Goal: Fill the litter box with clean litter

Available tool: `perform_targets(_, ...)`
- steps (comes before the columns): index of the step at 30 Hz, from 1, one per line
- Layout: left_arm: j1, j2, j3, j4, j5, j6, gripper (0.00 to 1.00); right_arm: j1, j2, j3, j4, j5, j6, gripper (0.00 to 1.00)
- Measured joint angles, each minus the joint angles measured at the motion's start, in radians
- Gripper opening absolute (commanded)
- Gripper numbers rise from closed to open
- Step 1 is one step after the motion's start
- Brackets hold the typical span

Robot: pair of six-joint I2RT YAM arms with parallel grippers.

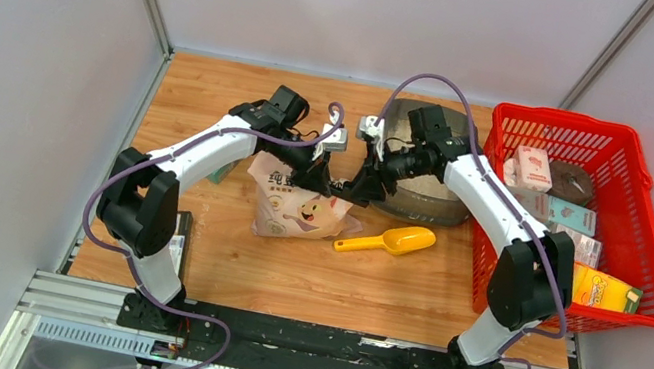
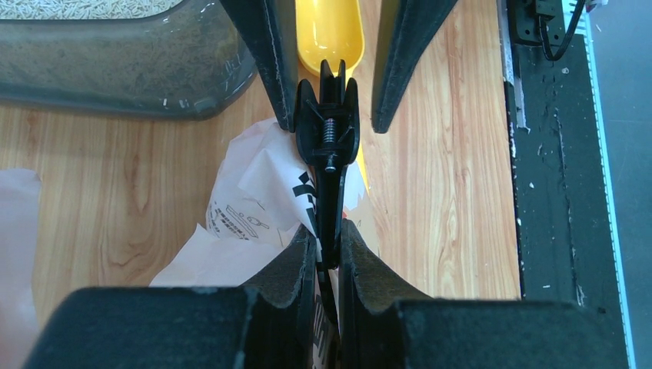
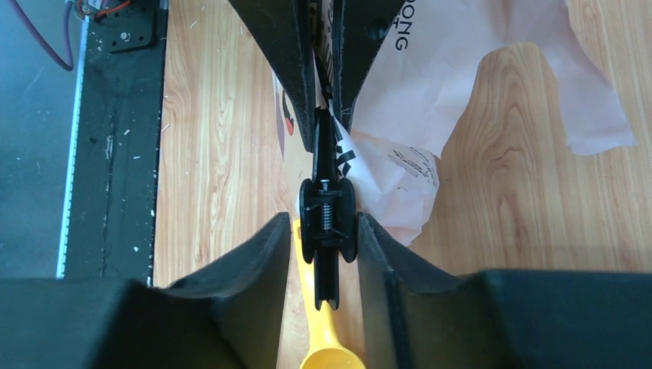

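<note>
Left gripper [image 2: 327,231] pinching black clip [image 2: 328,131] on "ONG"-printed bag [image 3: 461,61]; right gripper [image 3: 324,223] spread astride clip, yellow scoop [image 3: 327,355] at its 6 o'clock

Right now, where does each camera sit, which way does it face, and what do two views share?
Top external: above and behind the bases, looking down at the table; both arms show, left gripper and right gripper meeting over the bag.
Left wrist: on the left arm, looking along its fingers, shut on the black clip, toward the litter box and scoop.
Right wrist: on the right arm, facing the opposite way; its open fingers flank the clip's handles.
Both wrist views share clip, bag, scoop and the other gripper.
</note>
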Motion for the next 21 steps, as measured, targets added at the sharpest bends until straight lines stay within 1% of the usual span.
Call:
perform_targets(1,0.0,0.0,0.0,0.001,0.0,-0.003,0.17,0.001,0.0,0.002,0.0,0.005,0.003,0.28)
perform_targets(2,0.0,0.0,0.0,0.001,0.0,-0.006,0.22,0.001,0.0,0.002,0.001,0.012,0.006,0.14)
perform_targets(3,0.0,0.001,0.0,0.001,0.0,-0.01,0.27,0.001,0.0,0.002,0.005,0.019,0.01,0.07)
perform_targets(4,0.0,0.001,0.0,0.002,-0.003,-0.012,0.35,0.001,0.0,0.003,0.006,0.021,0.01,0.01)
perform_targets(6,0.001,0.001,0.0,0.004,-0.008,-0.021,0.44,0.002,0.0,0.004,0.007,0.026,0.021,0.0)
perform_targets(7,0.001,0.001,0.0,0.007,-0.009,-0.021,0.52,0.003,0.0,0.004,0.005,0.027,0.029,0.0)
perform_targets(8,0.001,0.001,0.001,0.012,-0.01,-0.023,0.54,0.004,0.0,0.004,0.005,0.029,0.033,0.0)
perform_targets(10,0.003,0.001,0.002,0.013,-0.011,-0.025,0.55,0.004,0.0,0.004,0.005,0.031,0.038,0.0)
perform_targets(14,0.01,0.001,0.002,0.008,-0.006,-0.016,0.55,-0.007,-0.01,0.005,-0.009,0.032,0.03,0.0)
perform_targets(18,0.016,0.001,0.002,-0.02,-0.003,0.019,0.5,-0.051,-0.028,0.034,-0.086,0.032,-0.021,0.0)
perform_targets(19,0.017,0.001,0.002,-0.026,-0.003,0.026,0.47,-0.064,-0.033,0.045,-0.106,0.034,-0.037,0.0)
perform_targets(21,0.017,0.001,0.002,-0.029,-0.003,0.035,0.43,-0.084,-0.045,0.068,-0.146,0.038,-0.079,0.0)
